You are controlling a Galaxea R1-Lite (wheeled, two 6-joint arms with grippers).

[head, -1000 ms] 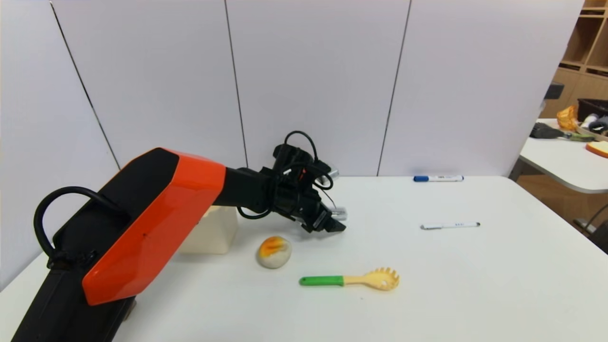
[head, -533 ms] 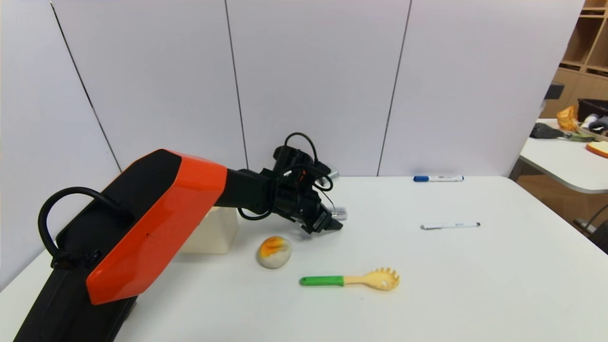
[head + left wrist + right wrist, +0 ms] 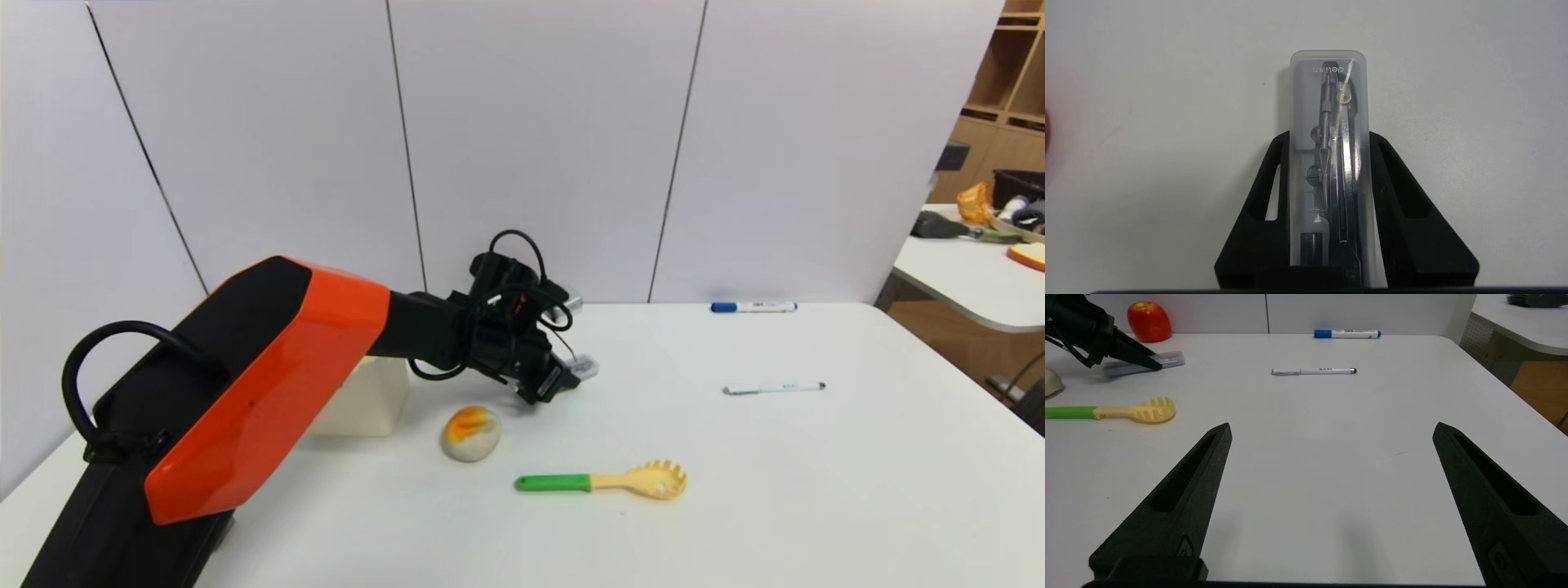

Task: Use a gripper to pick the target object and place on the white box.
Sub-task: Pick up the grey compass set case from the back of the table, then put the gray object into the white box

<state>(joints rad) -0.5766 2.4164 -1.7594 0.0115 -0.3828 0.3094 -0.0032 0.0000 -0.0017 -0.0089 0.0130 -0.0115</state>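
Observation:
My left gripper (image 3: 565, 380) is shut on the target object (image 3: 584, 367), a flat grey see-through case with metal drawing tools inside. In the left wrist view the case (image 3: 1328, 102) runs lengthwise between both black fingers (image 3: 1392, 183) and juts past their tips, held just over the table. The right wrist view shows the case (image 3: 1169, 359) far off, with a shadow under it. The white box (image 3: 369, 400) stands behind the orange left arm, mostly hidden, to the left of the gripper. My right gripper (image 3: 1332, 426) hovers open over bare table, holding nothing.
A cream and orange ball (image 3: 471, 433) lies just below the left gripper. A green-handled pasta spoon (image 3: 600, 482) lies nearer the front. A white pen (image 3: 773, 388) and a blue-capped marker (image 3: 753, 307) lie to the right. A red apple (image 3: 1149, 320) sits by the wall.
The left gripper has closed on the case, staying almost in place. Nothing else has moved.

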